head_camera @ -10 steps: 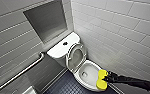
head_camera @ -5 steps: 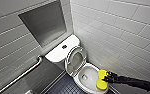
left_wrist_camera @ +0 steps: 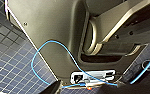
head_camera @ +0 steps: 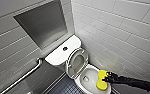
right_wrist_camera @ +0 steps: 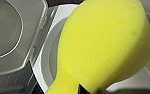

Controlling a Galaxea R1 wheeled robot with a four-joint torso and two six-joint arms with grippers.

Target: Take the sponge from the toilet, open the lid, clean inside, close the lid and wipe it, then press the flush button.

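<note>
The white toilet (head_camera: 87,75) stands in the corner with its lid (head_camera: 77,62) raised and leaning back against the cistern. On the cistern top sits the small dark flush button (head_camera: 65,48). My right gripper (head_camera: 107,80) reaches in from the right, shut on the yellow sponge (head_camera: 101,81), which hangs over the right rim of the bowl. In the right wrist view the sponge (right_wrist_camera: 103,45) looms large in front of the bowl rim (right_wrist_camera: 44,65) and the raised lid (right_wrist_camera: 8,32).
A grey recessed niche (head_camera: 43,25) is set in the wall above the cistern. A metal grab bar (head_camera: 23,75) runs along the left wall. Tiled walls close in on the toilet at the right. Dark floor tiles (left_wrist_camera: 8,57) and a blue cable (left_wrist_camera: 53,42) lie below my left arm.
The right gripper and the sponge have stayed in about the same place, over the bowl's right rim. The lid stays raised.
</note>
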